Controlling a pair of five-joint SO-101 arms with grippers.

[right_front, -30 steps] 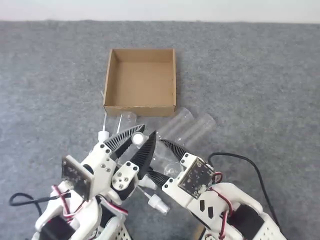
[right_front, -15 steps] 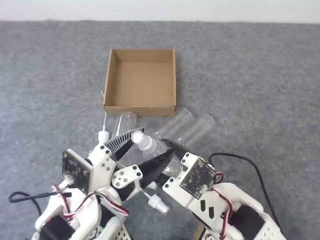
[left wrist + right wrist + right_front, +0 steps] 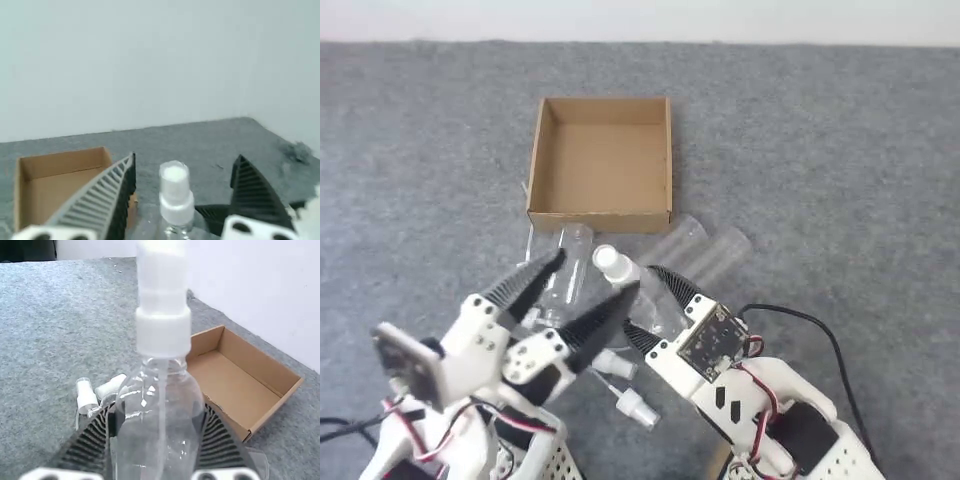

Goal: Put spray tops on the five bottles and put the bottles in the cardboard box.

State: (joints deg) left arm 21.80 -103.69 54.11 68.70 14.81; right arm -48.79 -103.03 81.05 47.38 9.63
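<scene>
While my right claw (image 3: 642, 303) is clamped on the clear bottle (image 3: 160, 395), one black finger pressed to each side of its body, my left claw (image 3: 182, 165) stands wide apart. Its two fingers flank the white spray top (image 3: 175, 192) and touch neither it nor the bottle.

That top sits on the bottle's neck, and a thin tube runs down inside the glass-clear body. The bottle's long axis lies along my right fingers, with the capped end sticking out past the fingertips. From the high view that end points toward the near wall of the cardboard box (image 3: 601, 215), and the bottle hangs above the grey cloth (image 3: 840, 160) just short of the box. From my left wrist the top looks roughly upright.

Three more clear bottles lie on their sides on the cloth near the box's front: one (image 3: 573, 262) close to my left claw, two (image 3: 705, 248) side by side toward my right. Loose spray tops (image 3: 636, 406) lie on the cloth close to my arms' bases. The box stands open side up.
</scene>
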